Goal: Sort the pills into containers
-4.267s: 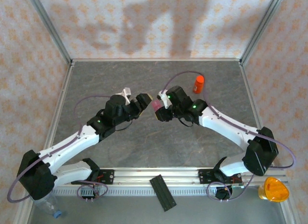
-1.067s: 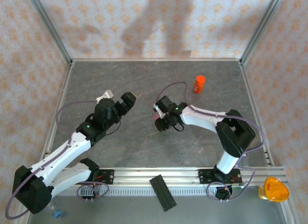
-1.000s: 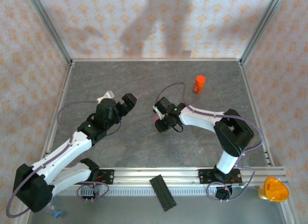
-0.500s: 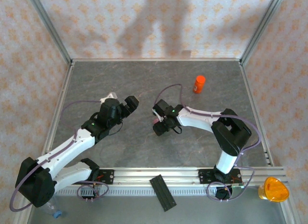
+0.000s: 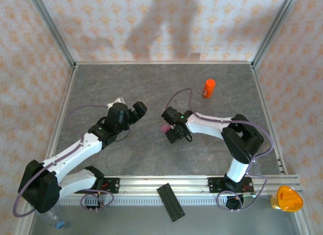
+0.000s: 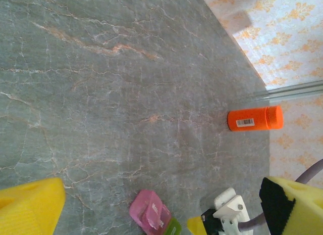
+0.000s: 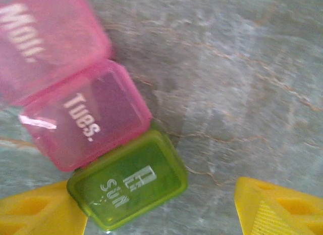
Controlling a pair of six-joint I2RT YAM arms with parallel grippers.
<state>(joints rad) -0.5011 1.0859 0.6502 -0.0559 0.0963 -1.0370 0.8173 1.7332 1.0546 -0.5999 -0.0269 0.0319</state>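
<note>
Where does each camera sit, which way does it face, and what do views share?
Top external: above and behind the bases, looking down on the table; both arms, left gripper, right gripper show.
Left wrist: on the left arm, looking across the table toward the bottle; its yellow fingers at the bottom corners.
Right wrist: close above the containers, facing down; its fingers at the bottom corners.
Shared: all three show the containers; top and left wrist share the bottle.
</note>
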